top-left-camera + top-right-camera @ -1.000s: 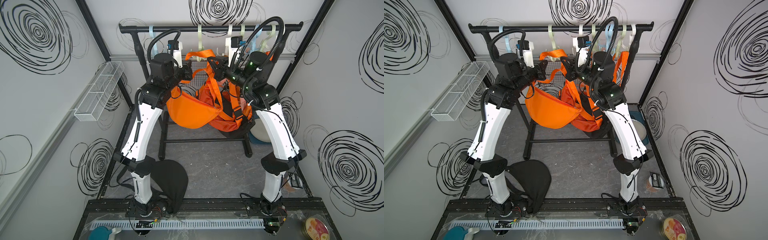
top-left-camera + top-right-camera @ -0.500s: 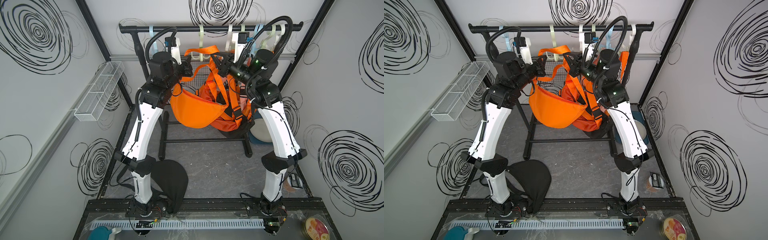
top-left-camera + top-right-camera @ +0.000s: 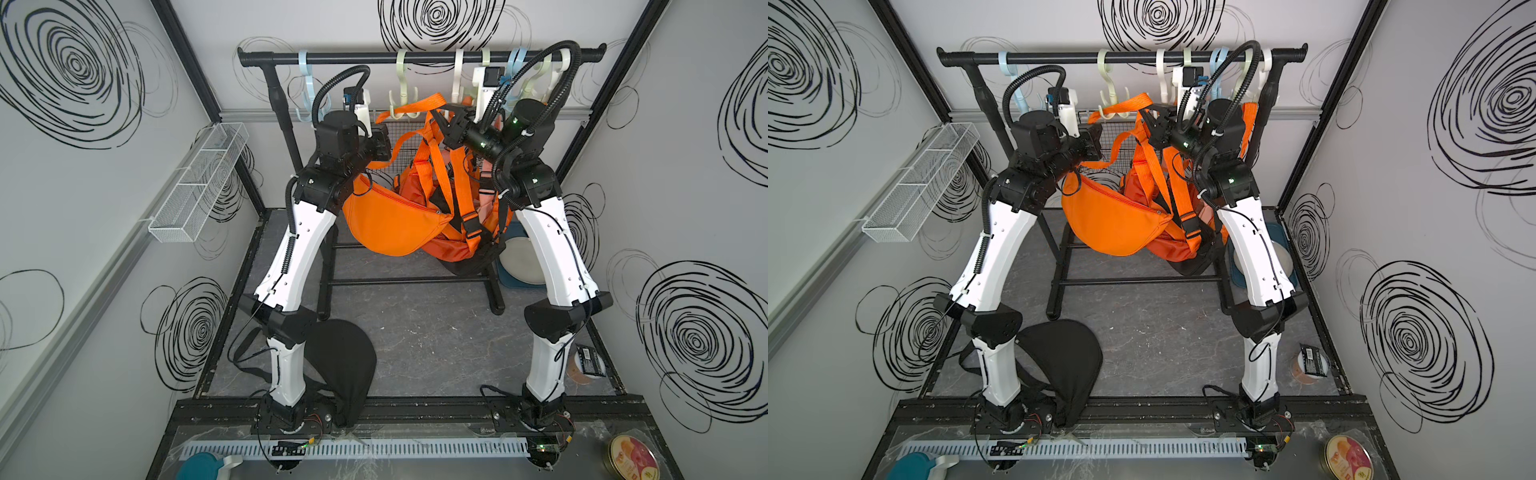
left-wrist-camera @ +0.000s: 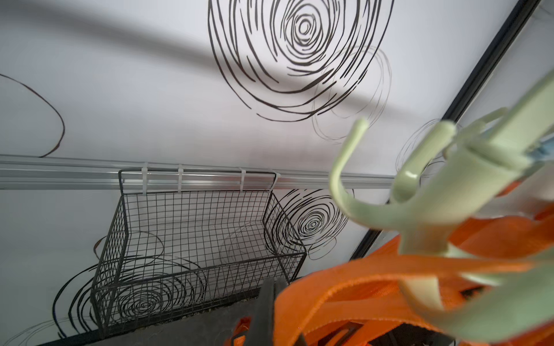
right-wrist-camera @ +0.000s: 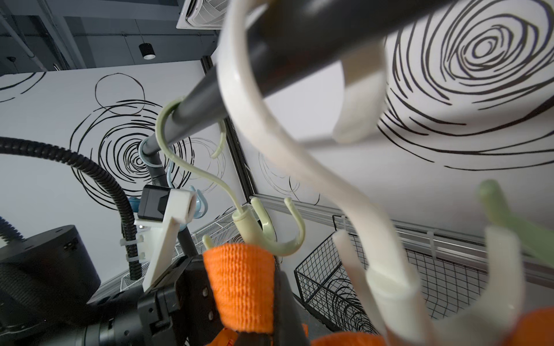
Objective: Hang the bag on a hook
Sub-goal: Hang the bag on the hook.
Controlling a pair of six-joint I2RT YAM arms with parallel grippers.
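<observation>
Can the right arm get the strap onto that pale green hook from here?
Probably yes: right gripper, jaws shut on the orange strap, is close to the green hook, nothing between.

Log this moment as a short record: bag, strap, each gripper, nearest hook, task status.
bag: orange bag, hanging in the air below the rail
strap: orange strap, stretched between both grippers
left arm: left gripper shut on orange strap
right arm: right gripper shut on orange strap
nearest hook: pale green hook, close beside the strap
status: cannot tell whether the strap sits on a prong; the grippers carry the bag
</observation>
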